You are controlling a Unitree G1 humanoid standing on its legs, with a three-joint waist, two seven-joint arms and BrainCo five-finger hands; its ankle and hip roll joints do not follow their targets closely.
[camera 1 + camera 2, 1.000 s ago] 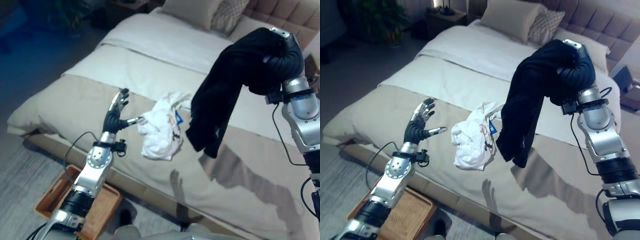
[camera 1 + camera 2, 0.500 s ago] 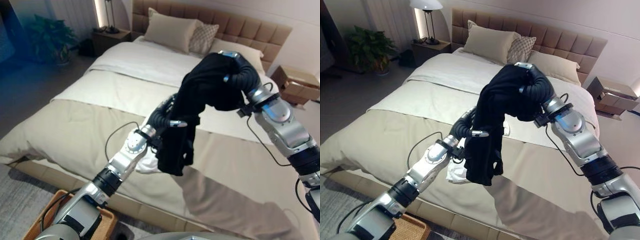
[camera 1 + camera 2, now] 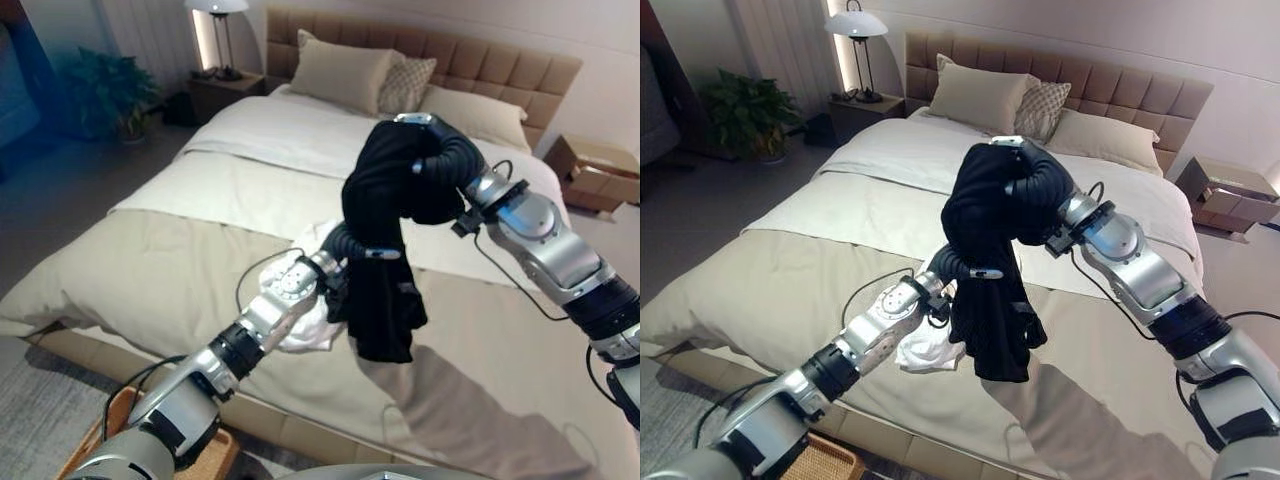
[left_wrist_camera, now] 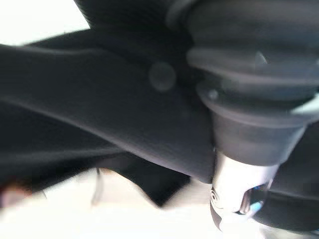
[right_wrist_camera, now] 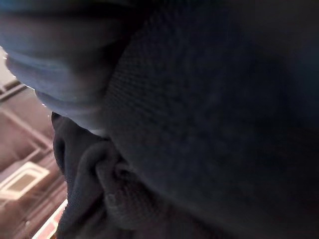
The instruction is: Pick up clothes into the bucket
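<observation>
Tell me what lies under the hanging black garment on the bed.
Under the black garment lies a crumpled white garment on the beige bedcover. The black cloth hides its far part and the left hand's fingers.

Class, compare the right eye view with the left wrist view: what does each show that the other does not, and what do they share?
Right eye view alone: the bed with pillows, a lamp, a potted plant, a white garment lying on the cover, and the right hand holding the hanging cloth. Left wrist view alone: a close look at the left hand's ribbed thumb and silver thumb tip. Shared: the black garment and the left hand against it.
</observation>
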